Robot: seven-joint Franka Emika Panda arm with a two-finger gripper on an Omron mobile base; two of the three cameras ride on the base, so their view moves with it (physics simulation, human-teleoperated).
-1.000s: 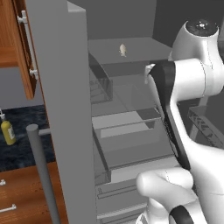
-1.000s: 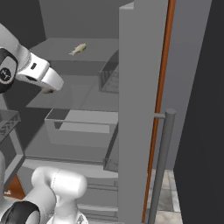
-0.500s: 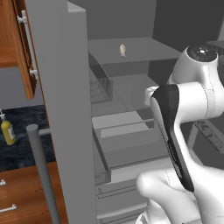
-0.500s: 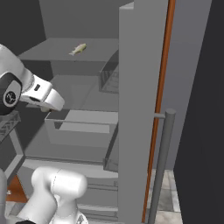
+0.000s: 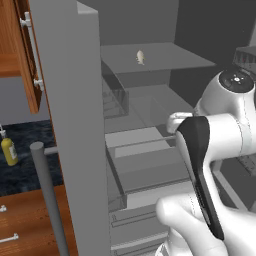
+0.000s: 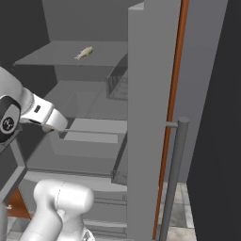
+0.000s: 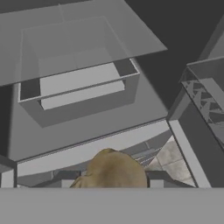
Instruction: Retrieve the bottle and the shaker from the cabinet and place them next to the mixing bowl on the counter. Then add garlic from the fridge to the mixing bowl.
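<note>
Open fridge (image 5: 150, 165), grey inside, dim kitchen around it. Left base view, going left to right: wood cabinet door (image 5: 27, 50) hangs open at top left, yellow bottle (image 5: 9, 150) stands on the dark counter (image 5: 25, 165) beneath it, then the fridge door (image 5: 75, 130) edge-on with its bar handle (image 5: 47, 195), then shelves and a clear drawer (image 5: 145, 175) pulled forward. A small pale fish-like item (image 5: 140, 56) lies alone on the top shelf (image 5: 165, 57), bare shelf all around it. White arm (image 5: 220, 150) fills the lower right, close in front of the drawer. Right base view: forearm at the left, free space mid-fridge, door and handle at right. Hand view: a tan rounded lump, likely garlic (image 7: 114, 171), sits right at the gripper (image 7: 114, 186); fingertips are hidden, so cannot tell if it's grasped. Drawer below is bare.
</note>
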